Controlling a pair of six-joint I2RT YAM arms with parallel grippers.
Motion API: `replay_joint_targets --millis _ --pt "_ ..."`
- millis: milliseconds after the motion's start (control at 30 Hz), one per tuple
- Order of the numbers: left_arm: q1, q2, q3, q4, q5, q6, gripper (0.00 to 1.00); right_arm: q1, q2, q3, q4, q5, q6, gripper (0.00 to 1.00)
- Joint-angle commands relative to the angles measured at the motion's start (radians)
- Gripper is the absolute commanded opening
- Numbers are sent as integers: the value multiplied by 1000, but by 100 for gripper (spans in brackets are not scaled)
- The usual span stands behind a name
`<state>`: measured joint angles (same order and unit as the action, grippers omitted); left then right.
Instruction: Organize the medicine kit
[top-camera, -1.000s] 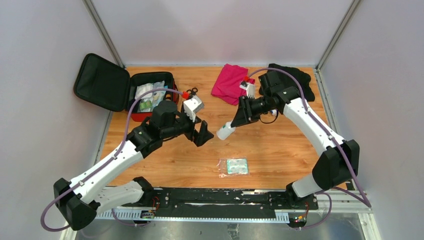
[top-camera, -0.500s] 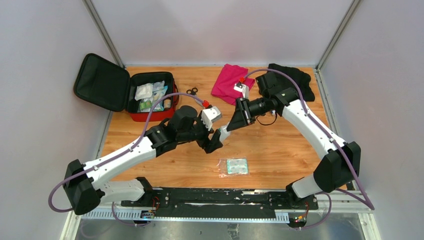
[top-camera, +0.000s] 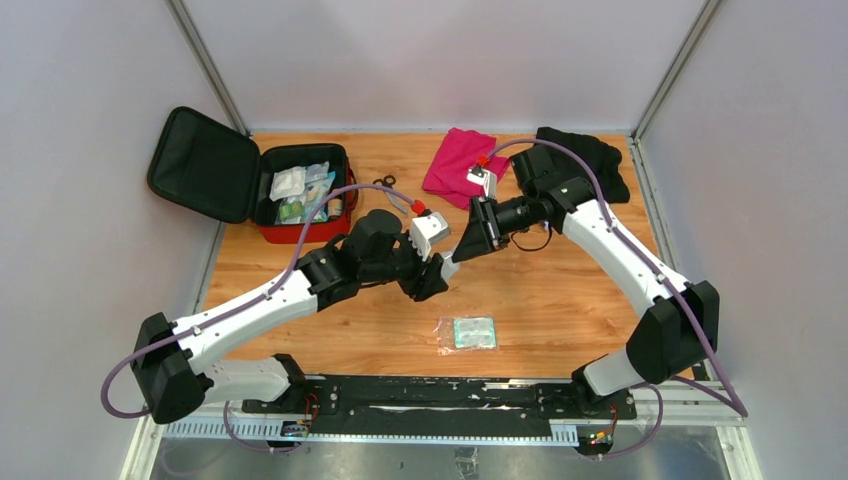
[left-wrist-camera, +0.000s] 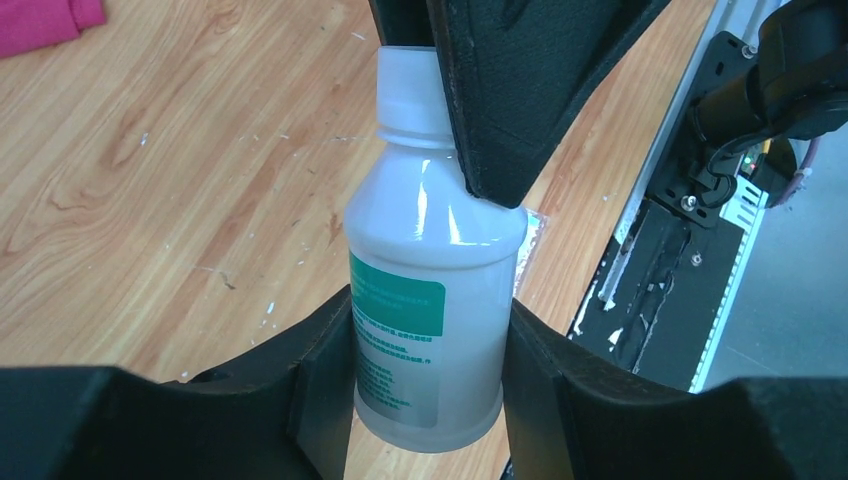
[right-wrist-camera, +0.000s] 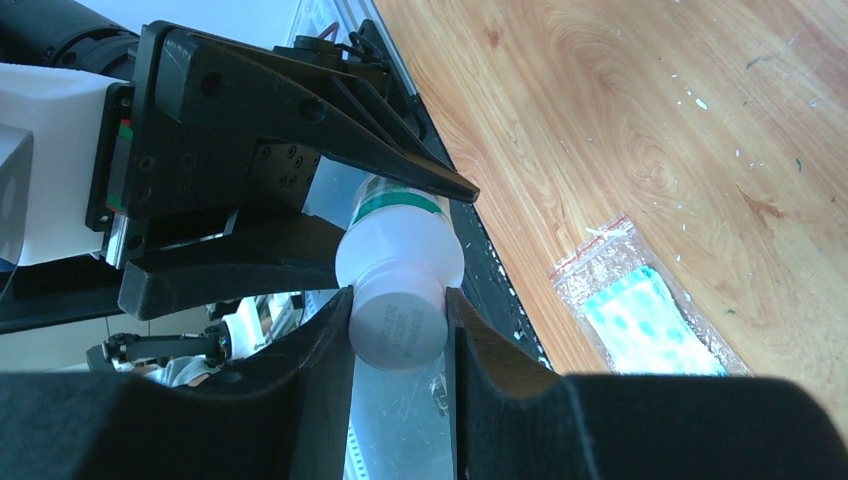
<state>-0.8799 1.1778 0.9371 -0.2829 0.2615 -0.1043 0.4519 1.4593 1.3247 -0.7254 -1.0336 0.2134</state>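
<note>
Handover: left fingers, wide a second ago, now clamp the white green-labelled plastic bottle; right fingers pinch its cap; red zip medicine kit likely comes next.

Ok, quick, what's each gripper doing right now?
Left gripper: shut on the white bottle, around its body.
Right gripper: shut on the same bottle, at its cap.

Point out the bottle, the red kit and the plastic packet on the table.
bottle (left-wrist-camera: 440, 215): left wrist view, on its white body above the green label.
kit (top-camera: 290, 235): top view, on its red front wall.
packet (top-camera: 467, 333): top view, on its middle.
</note>
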Motion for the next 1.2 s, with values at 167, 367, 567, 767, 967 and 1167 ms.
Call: replay_joint_targets --millis 167,367,567,767,967,1167 --pt "-4 -3 82 -13 -166 5 10 14 -136 14 -13 341 68 38" --pt "44 -25 116 -35 -336 35 4 3 -366 -28 40 701 101 65" --pt "204 15 170 -68 -298 26 4 -18 -485 -93 57 791 96 71" --pt "508 178 326 -188 -306 -39 6 -19 -511 -147 32 800 96 70" --pt "739 391 494 -264 -275 -73 7 -19 -535 -198 23 789 93 70" --pt "842 607 629 -336 -272 -49 8 -21 -544 -229 -4 782 88 69"
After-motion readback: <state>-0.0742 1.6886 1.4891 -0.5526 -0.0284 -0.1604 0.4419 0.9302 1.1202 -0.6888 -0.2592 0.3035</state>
